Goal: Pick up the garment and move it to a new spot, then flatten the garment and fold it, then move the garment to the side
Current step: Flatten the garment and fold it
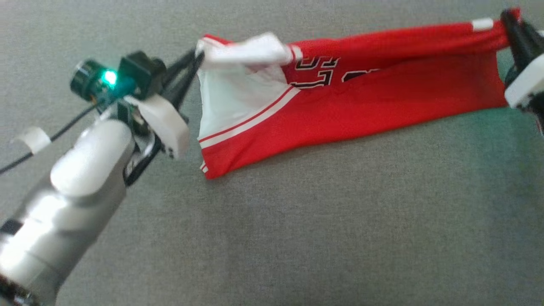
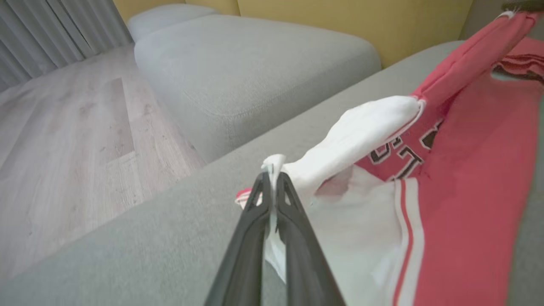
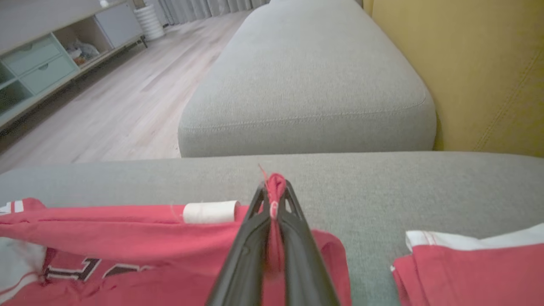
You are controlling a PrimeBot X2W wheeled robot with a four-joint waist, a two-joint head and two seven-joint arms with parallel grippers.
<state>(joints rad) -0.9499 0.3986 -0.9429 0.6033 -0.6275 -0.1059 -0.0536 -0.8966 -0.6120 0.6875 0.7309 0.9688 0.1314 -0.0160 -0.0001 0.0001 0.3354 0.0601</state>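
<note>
Grey sofa (image 1: 297,238) (red garment (image 1: 361,110) partly atop)

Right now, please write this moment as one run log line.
red-and-white cloth jersey: held taut over grey fabric cushion | left fingers: shut on white corner | right fingers: shut on red corner

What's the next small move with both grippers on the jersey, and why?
Probably lower both arms together to lay it flat. The left gripper and right gripper are each shut on an end of the red jersey, top edge taut between them, its body sagging toward the grey cushion.
</note>
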